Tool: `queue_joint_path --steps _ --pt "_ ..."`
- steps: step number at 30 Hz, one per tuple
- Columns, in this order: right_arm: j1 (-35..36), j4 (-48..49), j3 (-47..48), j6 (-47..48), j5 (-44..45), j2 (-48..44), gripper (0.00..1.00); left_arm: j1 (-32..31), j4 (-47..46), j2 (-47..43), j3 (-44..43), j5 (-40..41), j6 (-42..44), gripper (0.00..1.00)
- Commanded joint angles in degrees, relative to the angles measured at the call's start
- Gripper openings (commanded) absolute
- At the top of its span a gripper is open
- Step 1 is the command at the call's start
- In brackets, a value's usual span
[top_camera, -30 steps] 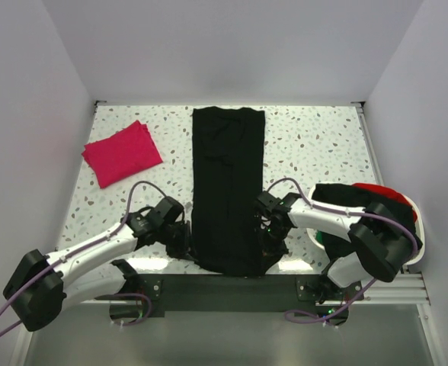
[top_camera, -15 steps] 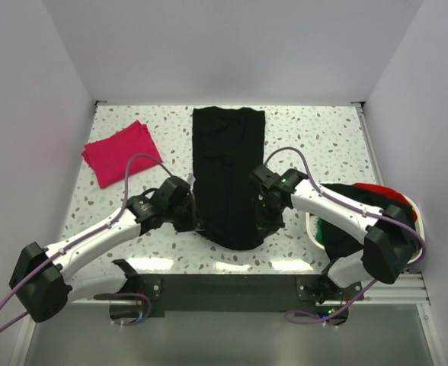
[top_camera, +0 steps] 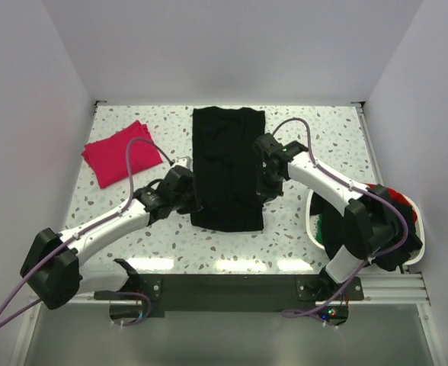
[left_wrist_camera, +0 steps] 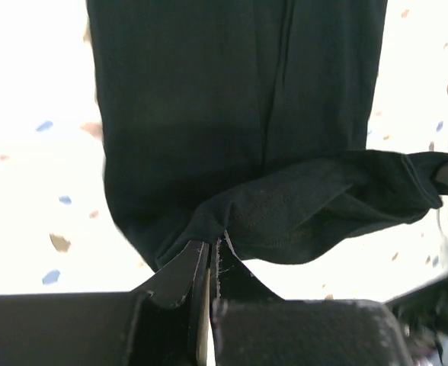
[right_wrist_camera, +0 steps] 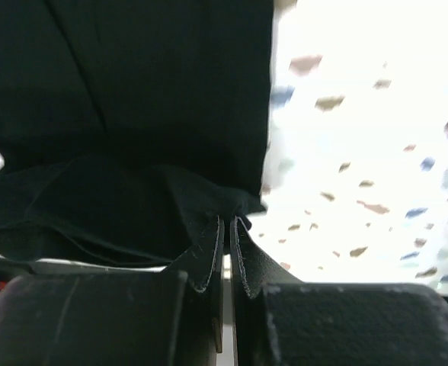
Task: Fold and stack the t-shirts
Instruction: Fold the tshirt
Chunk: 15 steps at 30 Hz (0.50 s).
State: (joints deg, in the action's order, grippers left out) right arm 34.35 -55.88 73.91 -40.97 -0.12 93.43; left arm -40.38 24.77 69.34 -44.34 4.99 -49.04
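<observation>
A large black t-shirt (top_camera: 226, 164) lies as a long strip down the middle of the table, its near end lifted and folded back over itself. My left gripper (top_camera: 193, 200) is shut on the shirt's near left corner (left_wrist_camera: 209, 229). My right gripper (top_camera: 264, 187) is shut on the near right corner (right_wrist_camera: 228, 206). Both hold the hem above the lower layer of black cloth (left_wrist_camera: 232, 99) (right_wrist_camera: 132, 84). A magenta-pink t-shirt (top_camera: 122, 152), folded to a small rectangle, lies at the far left.
A white basket (top_camera: 312, 221) at the right edge holds black, red and green shirts (top_camera: 392, 200). The speckled table (top_camera: 323, 145) has walls at the back and sides. The arms' bases stand on a rail along the near edge.
Both grippers have carried the black shirt's near hem away from the front edge toward the middle, folding it over the rest of the shirt. The visible strip is shorter.
</observation>
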Motion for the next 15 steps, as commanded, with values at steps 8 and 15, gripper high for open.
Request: queue_joint_path --steps 8,15 --pt "-4.2 3.14 14.23 6.08 4.16 10.54 0.0 9.35 -16.06 8.95 -5.75 -2.62 8.43 0.0" --pt "-6.49 3.05 19.43 7.39 4.87 15.29 0.0 10.67 -17.65 15.56 -11.12 -3.24 12.29 0.0"
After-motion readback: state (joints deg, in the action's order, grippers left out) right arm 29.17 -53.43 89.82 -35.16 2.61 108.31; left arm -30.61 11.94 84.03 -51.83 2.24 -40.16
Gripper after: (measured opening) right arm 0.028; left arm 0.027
